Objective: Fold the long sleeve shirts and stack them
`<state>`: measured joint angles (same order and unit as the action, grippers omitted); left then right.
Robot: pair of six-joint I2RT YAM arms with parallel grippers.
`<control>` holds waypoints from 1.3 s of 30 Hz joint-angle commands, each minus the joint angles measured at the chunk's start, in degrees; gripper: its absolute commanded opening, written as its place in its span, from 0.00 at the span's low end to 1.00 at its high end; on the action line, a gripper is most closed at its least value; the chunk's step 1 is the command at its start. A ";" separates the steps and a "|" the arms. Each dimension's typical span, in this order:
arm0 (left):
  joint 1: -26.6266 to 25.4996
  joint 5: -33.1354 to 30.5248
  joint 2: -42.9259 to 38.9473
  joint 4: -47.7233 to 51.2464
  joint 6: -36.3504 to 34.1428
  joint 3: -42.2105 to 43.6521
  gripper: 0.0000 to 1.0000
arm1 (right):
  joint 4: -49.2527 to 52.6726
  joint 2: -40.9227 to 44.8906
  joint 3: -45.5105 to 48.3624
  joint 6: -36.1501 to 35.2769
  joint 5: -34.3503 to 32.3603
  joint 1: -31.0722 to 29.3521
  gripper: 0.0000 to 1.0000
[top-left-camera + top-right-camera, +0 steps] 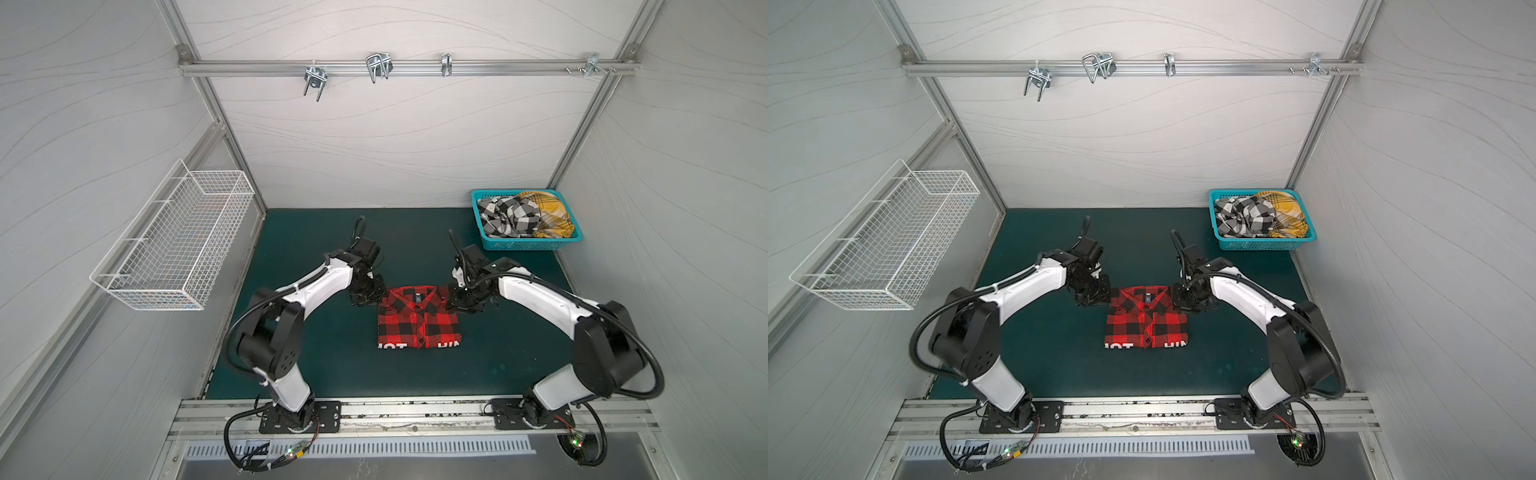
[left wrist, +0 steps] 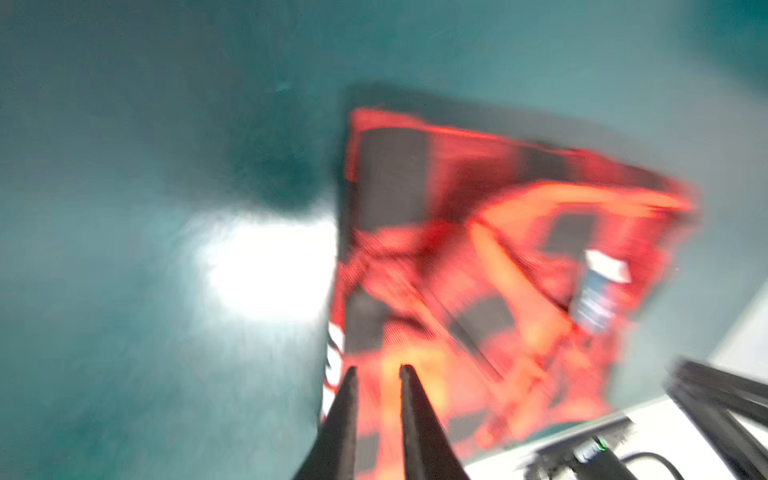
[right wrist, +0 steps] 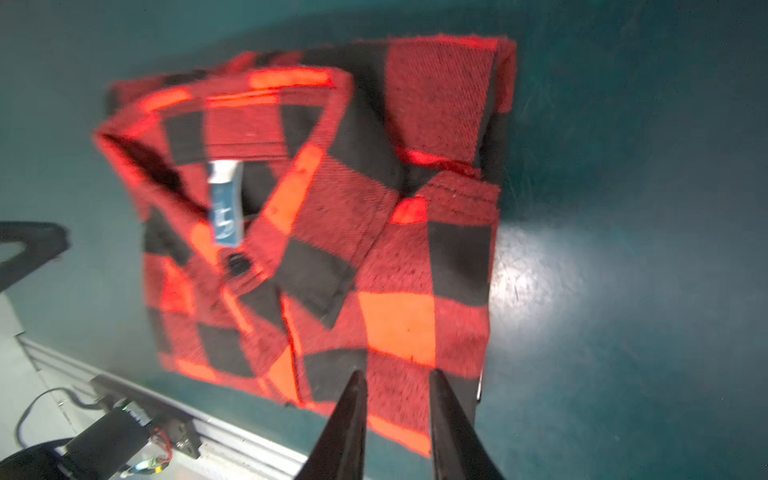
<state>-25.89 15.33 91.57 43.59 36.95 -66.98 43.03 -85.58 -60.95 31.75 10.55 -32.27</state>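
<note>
Red-and-black plaid shirt is seen folded into a compact rectangle, laid flat mid-worktop. Collar is turned toward the back wall; white block letters are cut off at the near edge. Same layout is shown in both top views.

Left claw is parked just beside the shirt's far left corner, right claw just beside the far right corner. Contact with the fabric cannot be told from above.

Left wrist view is heavily blurred. Left claw is shown with tips slightly parted over the shirt's edge, and nothing is seen pinched between them.

Right wrist view: right claw is shown with a somewhat wider gap and only plaid behind it, nothing gripped. Neck label and top button are visible at the collar.

Black-and-white check shirt and yellow plaid shirt are left crumpled together in the turquoise basket at the worktop's far right corner, well apart from the folded shirt.

White wire basket is mounted on the left wall.
</note>
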 commanded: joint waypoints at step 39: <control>-4.00 -1.82 -12.86 -2.77 1.51 7.18 0.43 | 5.56 8.27 2.58 2.13 -1.31 -1.90 0.36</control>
<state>-30.09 18.13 85.45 38.11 40.42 -57.56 43.70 -81.73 -57.23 34.09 10.87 -34.15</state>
